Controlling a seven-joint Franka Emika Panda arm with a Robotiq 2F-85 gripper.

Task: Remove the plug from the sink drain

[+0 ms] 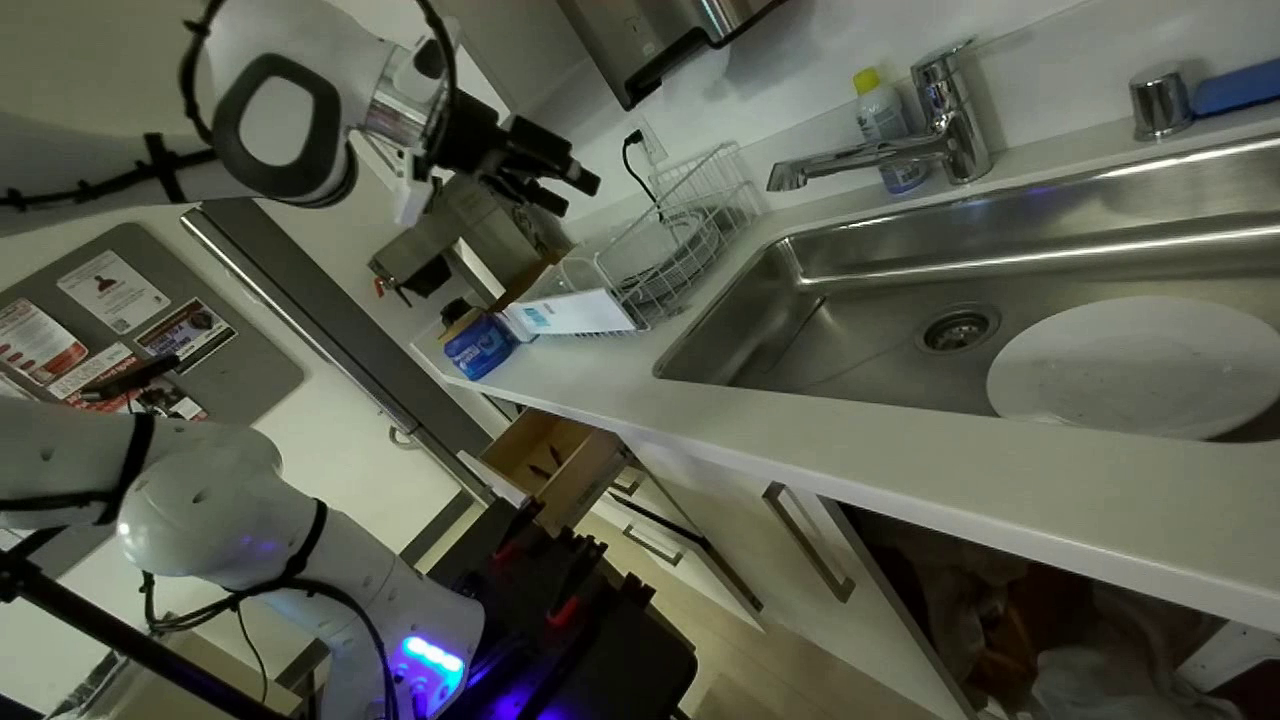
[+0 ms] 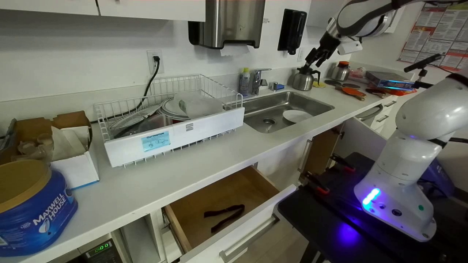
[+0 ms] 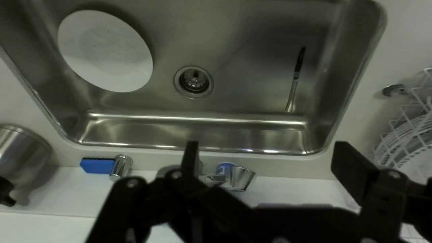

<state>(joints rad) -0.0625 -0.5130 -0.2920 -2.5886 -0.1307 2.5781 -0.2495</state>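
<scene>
wrist view dim | sink (image 3: 195, 133) glinting | blue glare, robot base (image 2: 395, 210)

In an exterior view, a white counter (image 2: 164, 179) runs from lower left to upper right. On it sit a blue tub (image 2: 38, 210) and a box (image 2: 80, 167) at the left, a dish rack (image 2: 179, 137) left of the middle, and a shiny pot (image 2: 302, 82), upper right.

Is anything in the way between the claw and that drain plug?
No, nothing visible: the open claw hangs high, the plug sits uncovered in the drain, and the white plate lies beside it, not over it.
</scene>
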